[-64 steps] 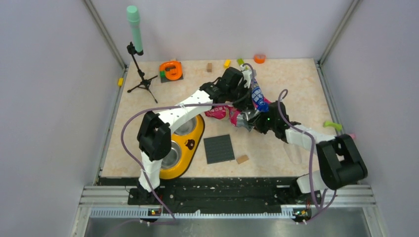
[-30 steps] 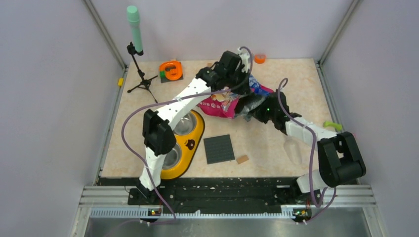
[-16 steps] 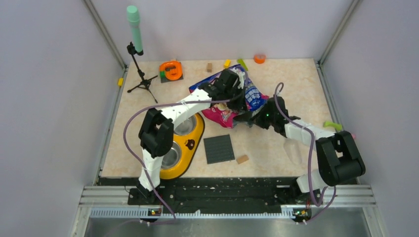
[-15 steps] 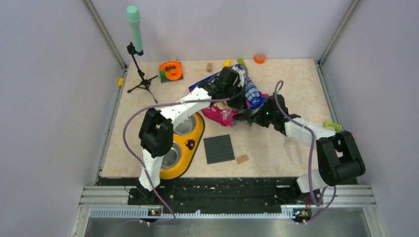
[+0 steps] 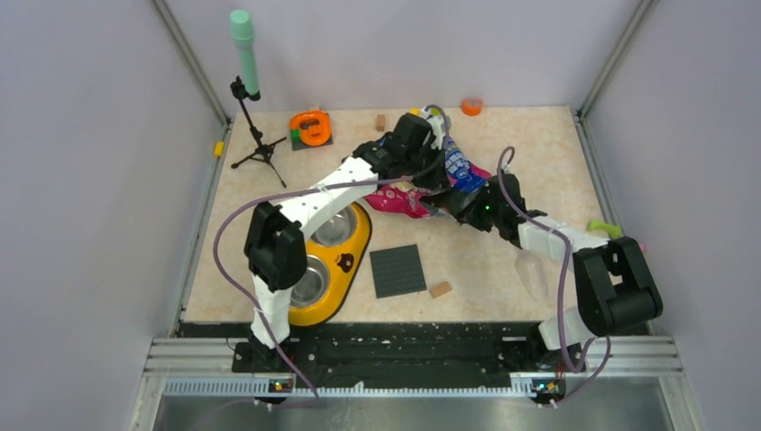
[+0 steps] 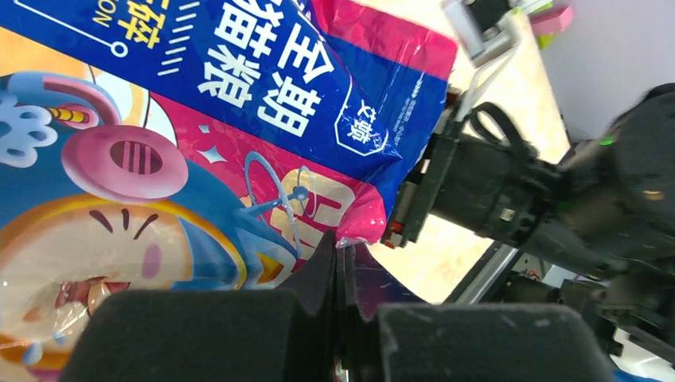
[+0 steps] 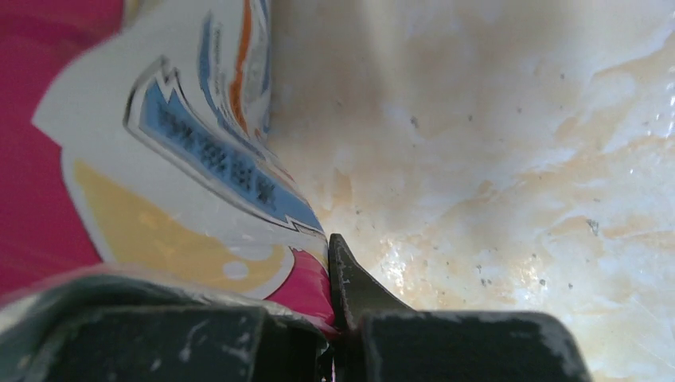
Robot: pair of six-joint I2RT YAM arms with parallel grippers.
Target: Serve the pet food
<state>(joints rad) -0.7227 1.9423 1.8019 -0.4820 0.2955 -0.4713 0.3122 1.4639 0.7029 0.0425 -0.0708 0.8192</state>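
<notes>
The pet food itself is hidden inside its glossy blue-pink cat bag [image 5: 459, 168], which hangs crumpled between my two grippers over the middle back of the table. In the left wrist view the bag [image 6: 199, 135] fills the upper left, and my left gripper [image 6: 341, 248] is shut on its pink bottom edge. The top view puts the left gripper [image 5: 433, 172] at the bag's back side. My right gripper [image 7: 329, 256] is shut on another pink-and-white edge of the bag [image 7: 151, 151]; from above the right gripper [image 5: 458, 205] is at the bag's near right side.
A yellow double feeder [image 5: 352, 262] with two steel bowls lies at the left under the left arm. Nearby are a dark grey baseplate [image 5: 397, 269] and a tan block [image 5: 440, 289]. A tripod [image 5: 256, 144], an orange object [image 5: 310, 128] and small blocks line the back edge.
The left gripper has kept its hold, and the right gripper has closed on the bag. The bag has shifted and its blue face still shows, and the left wrist has shifted slightly back and to the left.
</notes>
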